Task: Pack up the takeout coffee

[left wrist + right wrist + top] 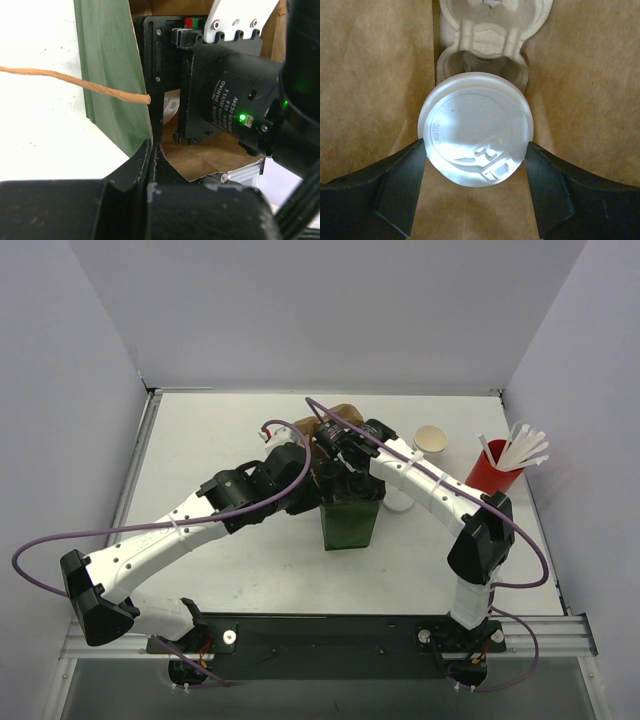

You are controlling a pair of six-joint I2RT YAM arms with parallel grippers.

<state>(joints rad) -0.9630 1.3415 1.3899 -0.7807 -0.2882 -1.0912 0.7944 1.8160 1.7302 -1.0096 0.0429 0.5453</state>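
Right wrist, grip: the right end effector [476, 150] is nearest the lens, jaws wide, clasping the lidded takeout coffee [476, 129] on both sides.
Right wrist, place: the coffee is inside the green paper bag [370, 75], above a pulp cup carrier [490, 35]; I cannot tell whether it is seated.
Right wrist, risk: released off-centre of a well, it probably tips and spills.
Left wrist, grip: the left end effector [152, 150] is fully closed, pinching the bag's rim.
Left wrist, risk: if that pinch slips, the wall may fold against the right arm [230, 105]; the twine handle [75, 82] could snag.
Top external, obstruction: both end effectors crowd the bag mouth on the desk [220, 430].
Top external, bystanders: a tan-lined white cup [432, 439] and a red cup of straws [495, 472] stand well apart, rightward.
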